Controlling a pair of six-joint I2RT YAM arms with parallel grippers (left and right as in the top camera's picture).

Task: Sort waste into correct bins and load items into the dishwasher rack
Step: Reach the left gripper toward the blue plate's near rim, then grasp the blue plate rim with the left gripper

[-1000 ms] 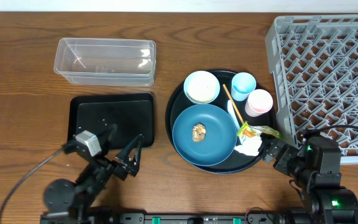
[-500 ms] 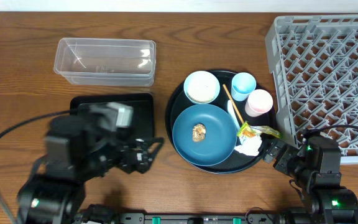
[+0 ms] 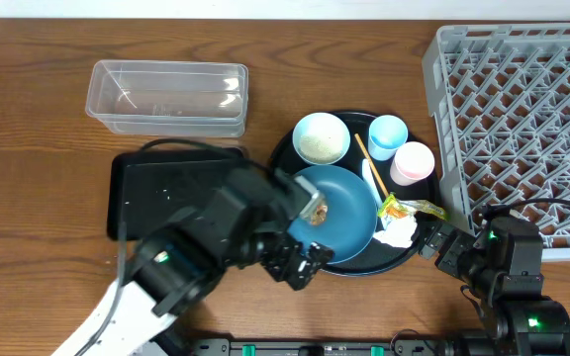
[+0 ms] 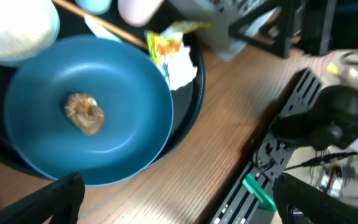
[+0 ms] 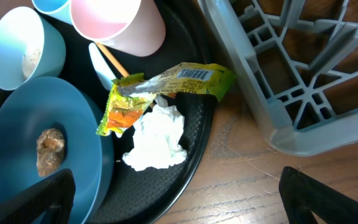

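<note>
The blue plate (image 3: 342, 216) holds the brown lump (image 3: 316, 209) on the round black tray (image 3: 283, 148). The yellow-green wrapper (image 3: 404, 208) and white tissue (image 3: 396, 233) lie at the tray's right front. The pale bowl (image 3: 321, 137) has rice grains (image 5: 28, 59) in it. The light-blue cup (image 3: 388, 133) and pink cup (image 3: 413, 161) stand beside it. My left gripper (image 3: 303, 265) is open and empty over the plate's front edge (image 4: 86, 149). My right gripper (image 3: 431, 240) is open and empty beside the tissue (image 5: 157, 137) and wrapper (image 5: 160, 87).
The clear tub (image 3: 166, 96) stands at the back left. The shallow black tray (image 3: 156, 188) is partly under my left arm. The grey rack (image 3: 522, 119) fills the right side, its corner (image 5: 291, 81) close to my right gripper. A wooden stick (image 3: 366, 158) lies on the round tray.
My left arm has swung right from the front left of the table to over the blue plate's front edge. The right arm has not moved.
</note>
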